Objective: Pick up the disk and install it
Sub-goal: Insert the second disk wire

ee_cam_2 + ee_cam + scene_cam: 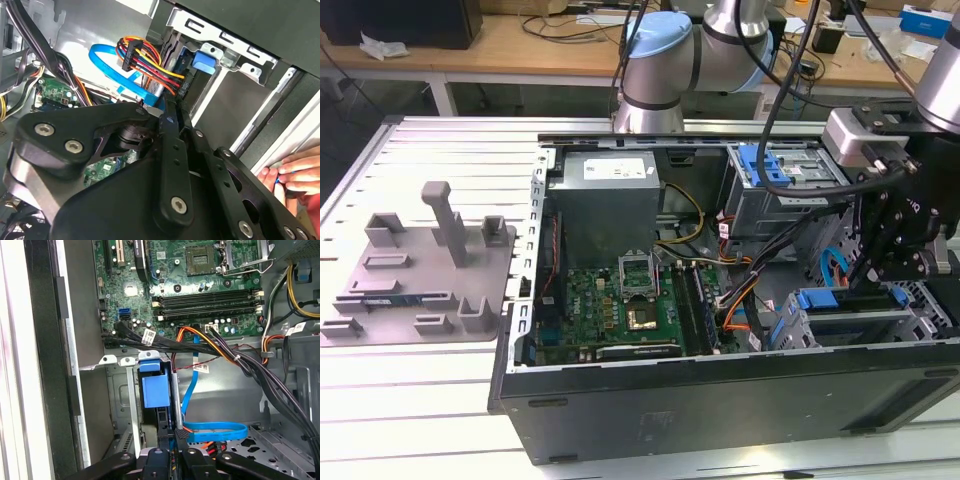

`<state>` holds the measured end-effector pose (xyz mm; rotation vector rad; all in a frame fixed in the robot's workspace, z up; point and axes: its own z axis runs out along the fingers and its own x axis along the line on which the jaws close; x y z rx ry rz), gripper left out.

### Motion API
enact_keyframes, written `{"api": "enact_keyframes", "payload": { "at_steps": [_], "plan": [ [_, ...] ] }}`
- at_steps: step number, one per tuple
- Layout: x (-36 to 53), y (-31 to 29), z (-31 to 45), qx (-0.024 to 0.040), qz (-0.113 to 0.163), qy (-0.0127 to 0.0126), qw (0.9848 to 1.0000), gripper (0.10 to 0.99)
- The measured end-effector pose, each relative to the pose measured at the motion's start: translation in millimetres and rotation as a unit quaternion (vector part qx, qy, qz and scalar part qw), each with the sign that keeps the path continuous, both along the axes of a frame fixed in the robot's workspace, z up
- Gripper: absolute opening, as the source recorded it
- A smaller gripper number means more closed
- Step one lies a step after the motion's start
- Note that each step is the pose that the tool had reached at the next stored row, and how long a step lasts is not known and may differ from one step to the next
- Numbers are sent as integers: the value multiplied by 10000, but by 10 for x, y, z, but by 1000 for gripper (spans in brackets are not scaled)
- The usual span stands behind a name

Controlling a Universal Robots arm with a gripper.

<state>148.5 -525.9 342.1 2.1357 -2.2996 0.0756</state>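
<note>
step: install, seating | pincer (172,452) pinched the disk (170,405) edgewise in drive cage (117,390) | next likely: press home

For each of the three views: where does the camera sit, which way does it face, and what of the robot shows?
Exterior view: off the arm, looking down on the open computer case and grey tray; the arm and its hand show.
First wrist view: on the arm, facing into the case at the motherboard and drive cage.
Second wrist view: on the arm, facing past the hand's black linkage to the cage; a person's fingers show beyond the case edge.
Both wrist views share the blue cable.
</note>
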Motion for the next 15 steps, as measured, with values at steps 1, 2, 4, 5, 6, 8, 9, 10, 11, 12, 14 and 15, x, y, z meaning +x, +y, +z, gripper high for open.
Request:
{"api": "enact_keyframes", "payload": {
  "at_steps": [1, 2, 4, 5, 6, 8, 9, 10, 11, 12, 14, 15],
  "plan": [
    [0, 0, 0, -1, 11, 2, 10000, 165],
    [0, 0, -1, -2, 20, 4, 10000, 165],
    [0, 0, -3, -2, 33, 6, 10000, 165],
    [0, 0, -3, -2, 34, 6, 10000, 165],
    [0, 0, -3, -2, 35, 6, 10000, 165],
    [0, 0, -3, -1, 35, 6, 10000, 165],
    [0, 0, -2, -1, 35, 6, 10000, 165],
    [0, 0, 1, -3, 35, 6, 10000, 165],
    [-1, 0, 4, -6, 34, 7, 10000, 165],
    [-1, 1, 9, -11, 35, 7, 10000, 165],
    [-1, 2, 19, -24, 34, 7, 10000, 165],
    [-1, 2, 23, -29, 34, 6, 10000, 165]
  ]
}}
